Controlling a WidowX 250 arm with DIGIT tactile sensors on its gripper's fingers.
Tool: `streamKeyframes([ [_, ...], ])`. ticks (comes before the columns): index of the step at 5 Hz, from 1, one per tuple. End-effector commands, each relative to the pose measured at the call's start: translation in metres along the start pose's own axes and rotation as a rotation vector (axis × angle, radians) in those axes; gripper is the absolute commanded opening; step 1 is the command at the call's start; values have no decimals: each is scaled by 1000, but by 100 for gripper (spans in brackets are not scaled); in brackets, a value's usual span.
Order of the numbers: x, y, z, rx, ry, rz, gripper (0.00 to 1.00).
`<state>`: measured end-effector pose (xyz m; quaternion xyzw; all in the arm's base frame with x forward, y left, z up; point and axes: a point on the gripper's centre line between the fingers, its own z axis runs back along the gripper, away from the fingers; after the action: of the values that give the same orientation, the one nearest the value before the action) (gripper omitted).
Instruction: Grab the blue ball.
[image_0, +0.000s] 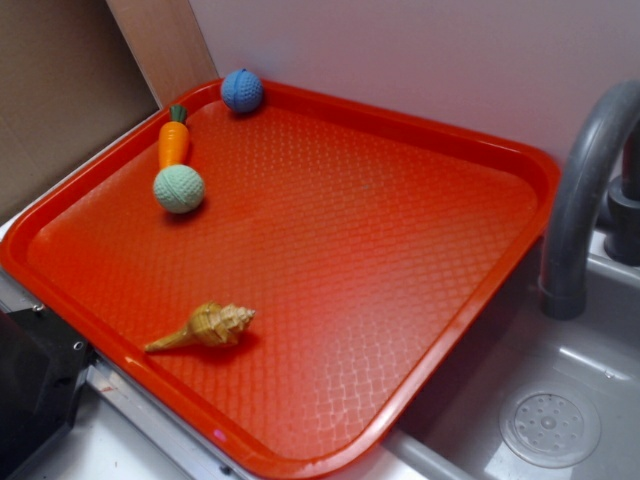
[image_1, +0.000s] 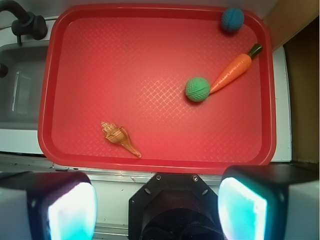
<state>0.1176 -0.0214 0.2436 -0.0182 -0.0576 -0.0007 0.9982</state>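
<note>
1. claw (image_1: 156, 207) shows only in wrist view, at the bottom edge: two pads (image_1: 70, 210) set wide apart, nothing btwn them, so released. it hangs over the counter strip, just off the near rim of the red tray (image_1: 150, 30).
2. nearest thing on the tray is a tan seashell (image_1: 120, 139), lying flat near the near rim, pointed end toward that rim.
3. further in, a mint-green ball (image_1: 197, 89) touches the tip of a toy carrot (image_1: 231, 75); the carrot lies slanted, green stem end toward the tray's side rim.
4. blue ball (image_1: 232, 20) sits in the far corner of the tray, against the rim, apart from the carrot stem. green ball + carrot lie roughly btwn the claw side and the blue ball; nothing rests on it.
5. exterior view has no claw; it shows a grey faucet (image_0: 585, 190) and a sink w/ drain (image_0: 548, 428) beside the tray, plus the wall behind the blue ball's corner.
</note>
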Motion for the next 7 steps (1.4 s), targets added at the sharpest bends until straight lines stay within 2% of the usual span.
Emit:
streamKeyframes([
  [1, 0, 0, 0, 0, 0, 0, 100],
  [2, 45, 28, -45, 45, -84, 117, 100],
  [3, 100, 49, -63, 78, -312, 115, 100],
  [4, 127, 68, -83, 63, -342, 119, 100],
  [5, 164, 95, -115, 56, -304, 145, 100],
  [6, 191, 129, -157, 105, -224, 185, 100],
  [7, 211, 150, -178, 132, -179, 206, 100],
])
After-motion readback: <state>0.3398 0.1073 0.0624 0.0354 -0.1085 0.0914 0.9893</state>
